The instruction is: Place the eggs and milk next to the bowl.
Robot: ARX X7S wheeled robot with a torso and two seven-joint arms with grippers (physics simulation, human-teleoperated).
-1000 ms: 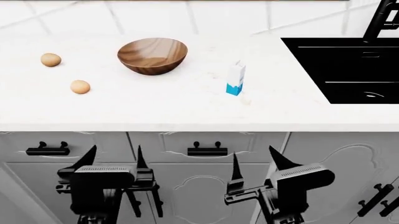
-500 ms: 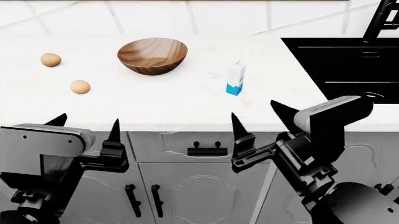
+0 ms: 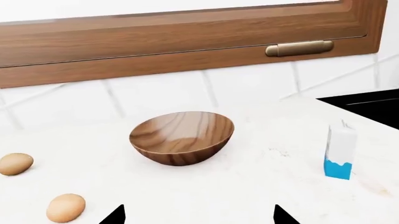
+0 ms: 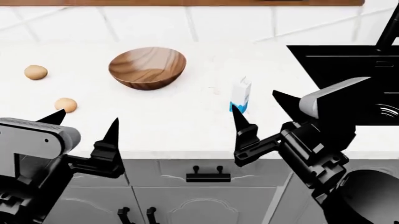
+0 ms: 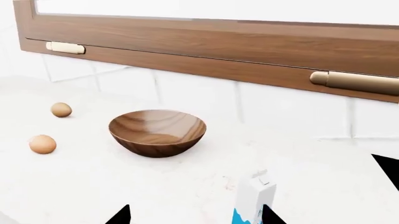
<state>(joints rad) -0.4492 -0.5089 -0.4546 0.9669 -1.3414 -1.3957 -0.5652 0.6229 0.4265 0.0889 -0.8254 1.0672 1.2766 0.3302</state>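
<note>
On the white counter (image 4: 174, 126) sits the brown wooden bowl (image 4: 147, 67) (image 3: 182, 137) (image 5: 157, 132). To its left lie two tan eggs, one farther back (image 4: 35, 72) (image 3: 15, 163) (image 5: 60, 109) and one nearer the front (image 4: 65, 104) (image 3: 65, 207) (image 5: 42, 143). The white milk carton with a blue base (image 4: 240, 94) (image 3: 340, 151) (image 5: 254, 198) stands upright right of the bowl. My left gripper (image 4: 87, 119) (image 3: 198, 214) hangs open and empty at the counter's front edge, close to the nearer egg. Open too, my right gripper (image 4: 255, 103) (image 5: 194, 215) has the milk just beyond one fingertip.
A black sink (image 4: 349, 70) with a black faucet (image 4: 389, 28) is set into the counter at the right. Wooden cabinets run above the tiled back wall. Cabinet fronts with black handles (image 4: 207, 176) lie below the counter edge.
Both arms have risen from in front of the cabinets to counter height and moved forward. The head view has shifted, so the objects sit lower in it. Nothing on the counter moved.
</note>
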